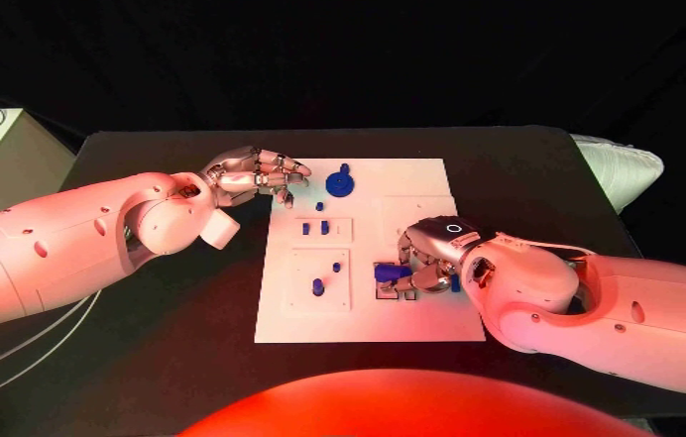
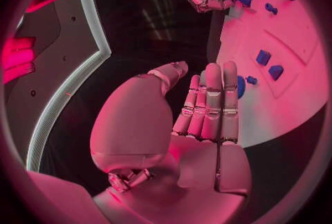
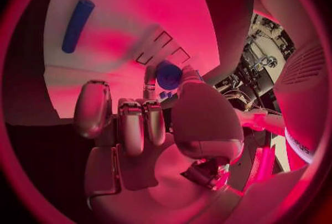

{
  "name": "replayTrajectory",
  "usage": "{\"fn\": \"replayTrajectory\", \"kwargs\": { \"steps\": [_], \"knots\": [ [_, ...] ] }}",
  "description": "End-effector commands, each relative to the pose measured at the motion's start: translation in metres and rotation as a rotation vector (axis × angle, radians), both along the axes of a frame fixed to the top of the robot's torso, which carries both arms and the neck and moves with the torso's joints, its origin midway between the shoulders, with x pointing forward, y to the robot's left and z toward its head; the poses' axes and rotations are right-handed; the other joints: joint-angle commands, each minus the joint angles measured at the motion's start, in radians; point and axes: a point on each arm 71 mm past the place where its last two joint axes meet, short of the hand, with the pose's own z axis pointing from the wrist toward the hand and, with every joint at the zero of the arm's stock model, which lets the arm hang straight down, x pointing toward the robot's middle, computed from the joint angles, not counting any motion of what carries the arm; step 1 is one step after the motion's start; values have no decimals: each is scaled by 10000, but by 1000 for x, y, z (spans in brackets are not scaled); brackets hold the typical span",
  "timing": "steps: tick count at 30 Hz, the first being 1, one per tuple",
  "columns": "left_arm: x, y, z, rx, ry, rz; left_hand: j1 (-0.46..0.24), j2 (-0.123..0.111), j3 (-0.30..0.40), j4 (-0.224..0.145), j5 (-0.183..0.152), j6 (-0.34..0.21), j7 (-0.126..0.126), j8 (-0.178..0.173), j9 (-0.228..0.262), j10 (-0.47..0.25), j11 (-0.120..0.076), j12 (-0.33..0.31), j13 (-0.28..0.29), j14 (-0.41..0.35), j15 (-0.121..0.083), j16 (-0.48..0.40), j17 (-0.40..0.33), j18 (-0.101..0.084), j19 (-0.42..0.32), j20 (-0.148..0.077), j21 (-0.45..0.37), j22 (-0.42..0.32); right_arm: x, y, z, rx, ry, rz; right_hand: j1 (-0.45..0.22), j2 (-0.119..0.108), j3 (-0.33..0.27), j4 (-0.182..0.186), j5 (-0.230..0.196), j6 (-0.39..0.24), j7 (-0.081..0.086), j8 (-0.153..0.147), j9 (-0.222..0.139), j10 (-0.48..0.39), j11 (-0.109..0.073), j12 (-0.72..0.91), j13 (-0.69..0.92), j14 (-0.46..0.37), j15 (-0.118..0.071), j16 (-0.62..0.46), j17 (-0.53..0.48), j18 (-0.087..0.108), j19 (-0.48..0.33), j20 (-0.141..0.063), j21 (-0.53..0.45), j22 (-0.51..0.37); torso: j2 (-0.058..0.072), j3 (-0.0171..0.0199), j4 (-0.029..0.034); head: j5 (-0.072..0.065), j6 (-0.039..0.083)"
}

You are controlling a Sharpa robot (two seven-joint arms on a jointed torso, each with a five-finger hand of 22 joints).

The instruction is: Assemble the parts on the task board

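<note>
The white task board [image 1: 414,184] lies in the middle of the table. My right hand [image 1: 426,255] hovers over its near right part and pinches a blue part [image 1: 389,273] over the small dark slots [image 1: 394,293]. In the right wrist view the part's round end [image 3: 168,74] shows between thumb and fingers, by the slots [image 3: 162,47]. My left hand [image 1: 258,174] hovers at the board's far left edge, fingers straight and holding nothing [image 2: 207,113]. A large blue oval part [image 1: 339,181], two small upright pieces [image 1: 314,228] and another part [image 1: 317,285] sit on the board's left half.
A long blue piece [image 3: 77,25] lies on the board [image 3: 124,3] beyond my right hand. A white padded thing [image 1: 622,169] sits at the table's far right corner, a pale box [image 1: 18,150] off its left side. Bare black table [image 1: 171,298] flanks the board.
</note>
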Motion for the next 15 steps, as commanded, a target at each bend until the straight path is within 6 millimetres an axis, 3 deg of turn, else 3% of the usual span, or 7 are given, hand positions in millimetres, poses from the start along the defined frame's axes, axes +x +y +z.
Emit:
{"fn": "replayTrajectory", "kwargs": {
  "steps": [1,6,15],
  "knots": [
    [-1,-2,0,-70,-13,-224,-13,119,3,42,0,-70,12,69,-13,-57,8,62,-9,-12,28,-34,-16,140,58,-26,-36,-9,-3,1,-6,-314,543,145,-381,-304,-104,-16,-389,-77,22,-31,-40,1018,-1,-54,2565,1034,-28,18,2594,-64,-55,-2,-48,425,-6,1,-8,4,1],
    [-1,-2,0,-63,-2,-232,-6,122,5,42,2,-73,12,73,-14,-59,7,63,-10,-13,27,-34,-17,140,59,-26,-38,-11,-4,2,-5,-202,543,187,-852,-559,-115,-5,-845,-115,27,59,-58,1016,2,-60,2563,1035,-29,19,2596,-64,-50,-6,-63,454,0,1,-8,4,1],
    [-1,-2,0,-46,26,-247,-2,127,9,45,7,-76,13,76,-15,-62,7,63,-12,-13,26,-34,-17,141,61,-26,-41,-13,-6,3,-4,-62,549,240,-971,-530,-98,-4,-939,-124,26,89,-63,1022,1,-44,2573,1039,-29,28,2615,-70,-37,-7,-36,480,-1,2,-5,-13,1]
  ]
}}
